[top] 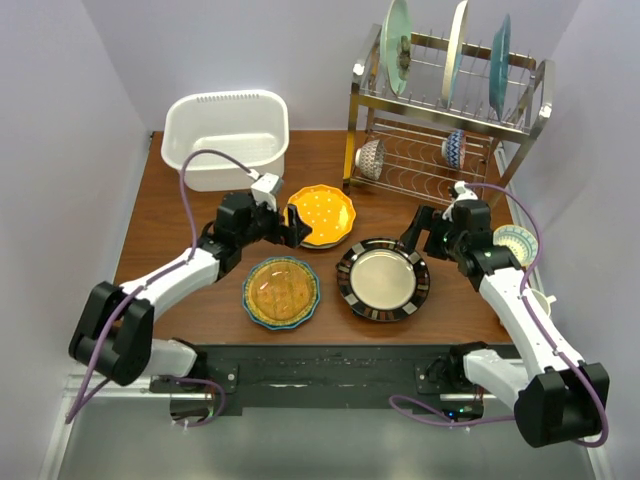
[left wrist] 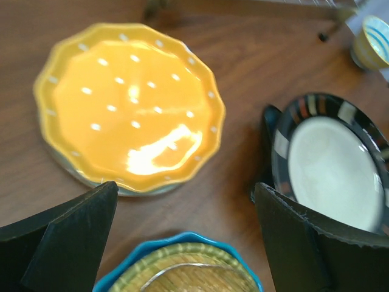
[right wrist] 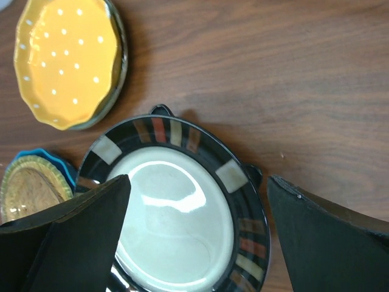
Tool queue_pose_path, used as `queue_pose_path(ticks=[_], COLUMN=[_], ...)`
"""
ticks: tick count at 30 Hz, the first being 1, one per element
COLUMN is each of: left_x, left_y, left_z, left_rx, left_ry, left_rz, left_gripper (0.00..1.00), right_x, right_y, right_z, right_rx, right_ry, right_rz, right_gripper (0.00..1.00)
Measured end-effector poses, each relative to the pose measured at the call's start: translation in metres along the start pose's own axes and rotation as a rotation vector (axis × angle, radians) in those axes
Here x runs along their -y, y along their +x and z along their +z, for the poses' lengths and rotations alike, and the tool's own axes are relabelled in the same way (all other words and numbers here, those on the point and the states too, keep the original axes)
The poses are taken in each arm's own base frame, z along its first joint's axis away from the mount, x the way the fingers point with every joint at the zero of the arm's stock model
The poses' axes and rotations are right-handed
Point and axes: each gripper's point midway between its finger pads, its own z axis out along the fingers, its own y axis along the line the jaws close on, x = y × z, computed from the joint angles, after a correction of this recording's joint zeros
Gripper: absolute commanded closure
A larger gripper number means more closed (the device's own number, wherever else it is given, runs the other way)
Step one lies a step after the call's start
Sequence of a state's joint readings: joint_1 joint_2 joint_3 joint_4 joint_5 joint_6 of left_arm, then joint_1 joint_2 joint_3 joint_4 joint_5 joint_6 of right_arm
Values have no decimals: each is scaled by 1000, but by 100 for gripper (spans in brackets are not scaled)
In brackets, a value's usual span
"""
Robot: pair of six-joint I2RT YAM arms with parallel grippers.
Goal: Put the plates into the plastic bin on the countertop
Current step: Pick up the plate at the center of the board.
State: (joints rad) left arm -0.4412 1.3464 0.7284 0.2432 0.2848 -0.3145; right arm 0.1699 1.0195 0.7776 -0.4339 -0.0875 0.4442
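L gripper (top: 293, 225) spread wide, nothing in it. It hung at the left rim of the orange plate (top: 325, 212), which lay flat on the countertop (top: 160, 230) just ahead of the fingers. R gripper (top: 412, 238) was also spread & empty, at the far-right rim of the black-rimmed plate (top: 383, 279). The plastic bin (top: 225, 135) sat at the far-left corner, long side running left-right, beyond the L gripper & on the opposite side from the orange plate. The L arm was clearly nearer the bin, so I'd judge the orange plate the likely first pick, w/ a swing back-left to drop it. Plates were round, so no long axis to line up; a rim pinch looked necessary. A 2nd rim showed under the orange plate in the wrist views; couldn't tell if that was another plate

Counts:
- 3 plates flat on the countertop: orange, amber plate (top: 281, 292), black-rimmed
- 3 standing in the dish rack (top: 520, 115): green plate (top: 396, 45), cream plate (top: 457, 40), blue plate (top: 500, 55)
- none seen in the bin
- 2 rack bowls (top: 371, 157)
- 1 striped bowl (top: 514, 240) at right
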Motion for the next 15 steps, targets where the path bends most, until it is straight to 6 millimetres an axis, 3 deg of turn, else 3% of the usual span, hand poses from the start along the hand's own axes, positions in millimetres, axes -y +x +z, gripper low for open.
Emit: queue_pose_path(ticks=[4, 10, 15], left_x=[20, 52, 64], left_y=[14, 1, 3], left_z=[8, 9, 12], left_rx=[-82, -102, -154], left_ry=[125, 287, 365], left_rz=[-27, -20, -34], left_gripper=[3, 7, 9], right_x=[5, 7, 10], right_y=[6, 9, 14], right_z=[-2, -5, -6], right_rx=[-24, -31, -51], right_ry=[23, 30, 42], right_rz=[-1, 0, -6], right_gripper=[4, 4, 1])
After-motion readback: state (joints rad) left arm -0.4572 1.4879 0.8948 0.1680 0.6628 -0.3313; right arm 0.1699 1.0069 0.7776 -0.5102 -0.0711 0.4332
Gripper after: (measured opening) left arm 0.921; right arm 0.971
